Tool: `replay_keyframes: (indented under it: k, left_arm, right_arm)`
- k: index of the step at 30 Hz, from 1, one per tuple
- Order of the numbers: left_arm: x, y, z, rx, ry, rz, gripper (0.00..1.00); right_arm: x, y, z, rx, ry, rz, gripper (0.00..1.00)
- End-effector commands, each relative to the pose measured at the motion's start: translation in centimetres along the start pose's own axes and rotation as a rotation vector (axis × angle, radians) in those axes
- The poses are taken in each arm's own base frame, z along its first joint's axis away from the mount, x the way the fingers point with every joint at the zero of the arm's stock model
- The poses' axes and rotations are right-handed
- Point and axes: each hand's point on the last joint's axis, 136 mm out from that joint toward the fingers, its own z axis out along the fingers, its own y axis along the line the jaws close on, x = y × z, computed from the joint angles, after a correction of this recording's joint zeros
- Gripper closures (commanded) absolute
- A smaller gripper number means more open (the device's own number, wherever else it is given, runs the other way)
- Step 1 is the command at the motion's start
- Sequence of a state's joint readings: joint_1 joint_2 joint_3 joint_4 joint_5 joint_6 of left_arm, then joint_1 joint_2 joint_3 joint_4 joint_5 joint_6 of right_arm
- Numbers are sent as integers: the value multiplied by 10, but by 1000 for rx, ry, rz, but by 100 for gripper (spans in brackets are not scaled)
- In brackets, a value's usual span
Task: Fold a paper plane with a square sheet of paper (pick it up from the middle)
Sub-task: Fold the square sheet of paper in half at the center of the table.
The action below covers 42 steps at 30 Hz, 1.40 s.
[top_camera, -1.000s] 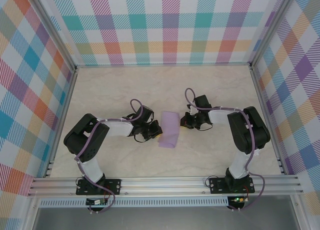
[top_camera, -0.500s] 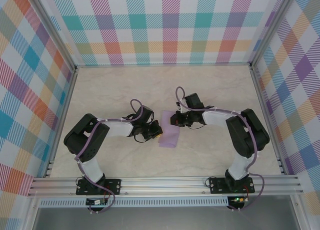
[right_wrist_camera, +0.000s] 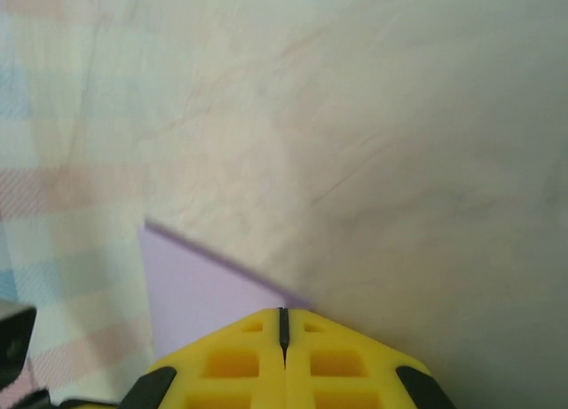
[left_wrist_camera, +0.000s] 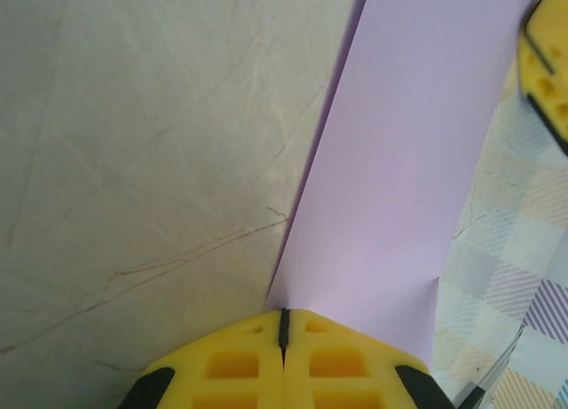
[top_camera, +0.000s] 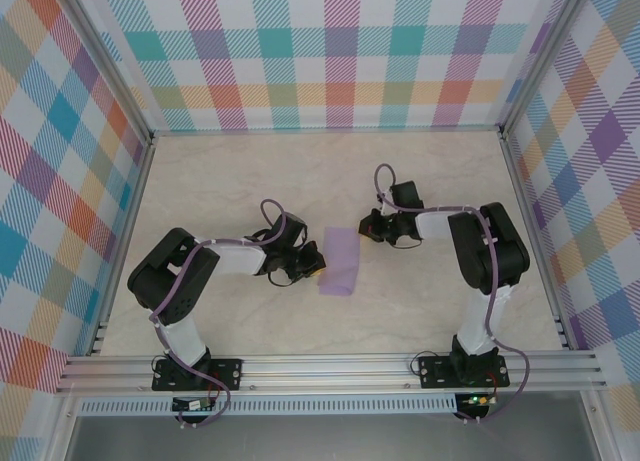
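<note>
The square sheet of paper (top_camera: 340, 265) lies folded into a narrow lavender rectangle in the middle of the table. My left gripper (top_camera: 318, 268) is shut, its yellow tips resting on the sheet's left edge; in the left wrist view the paper (left_wrist_camera: 399, 161) runs out from under the fingertips (left_wrist_camera: 284, 325). Whether the edge is pinched or just pressed I cannot tell. My right gripper (top_camera: 366, 231) is shut at the sheet's far right corner, and that corner (right_wrist_camera: 200, 294) slips under its tips (right_wrist_camera: 284, 318). One yellow right finger (left_wrist_camera: 546, 63) shows beyond the paper.
The pale marble-look tabletop (top_camera: 250, 181) is walled by checked panels (top_camera: 330, 51) at the back and both sides. An aluminium rail (top_camera: 330, 371) carrying the arm bases runs along the near edge.
The right gripper swept left over the paper's far end, then drew back right to its corner. The paper now lies flatter. The left gripper stayed put.
</note>
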<state>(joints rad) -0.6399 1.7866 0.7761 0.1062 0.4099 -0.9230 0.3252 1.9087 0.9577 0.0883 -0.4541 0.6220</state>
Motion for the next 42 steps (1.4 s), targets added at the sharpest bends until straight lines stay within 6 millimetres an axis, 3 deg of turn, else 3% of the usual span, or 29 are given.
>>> replay_keyframes:
  k: [1, 4, 6, 11, 18, 21, 27, 34, 38, 42]
  left_arm:
    - [83, 174, -7, -603, 195, -162, 100]
    - [81, 171, -7, -596, 189, -158, 100]
    - [79, 169, -6, -592, 183, -155, 100]
    - [76, 165, -6, -587, 173, -150, 100]
    - [73, 164, -6, -592, 164, -147, 100]
    - [72, 164, -6, -593, 161, -146, 100]
    - [72, 165, -6, -599, 161, -149, 100]
    - [74, 170, -7, -614, 162, -151, 100]
    - [74, 170, -7, -611, 158, -150, 100]
    - [72, 167, -6, -604, 159, -145, 100]
  right_arm:
    - [-22, 3, -1, 33, -70, -12, 100]
    - [-22, 20, -10, 0, -77, -41, 100]
    - [-10, 32, -15, -29, -56, -67, 100]
    - [50, 52, -13, -39, 86, -108, 100]
    - [121, 53, -18, -22, 249, -112, 100]
    - [141, 46, -16, 13, 306, -112, 100]
    - [160, 20, -19, 80, 352, -92, 100]
    - [191, -23, -38, 181, 396, -71, 100]
    - [193, -24, -55, 191, 364, -97, 100]
    - [179, 2, -66, 130, 313, -148, 100]
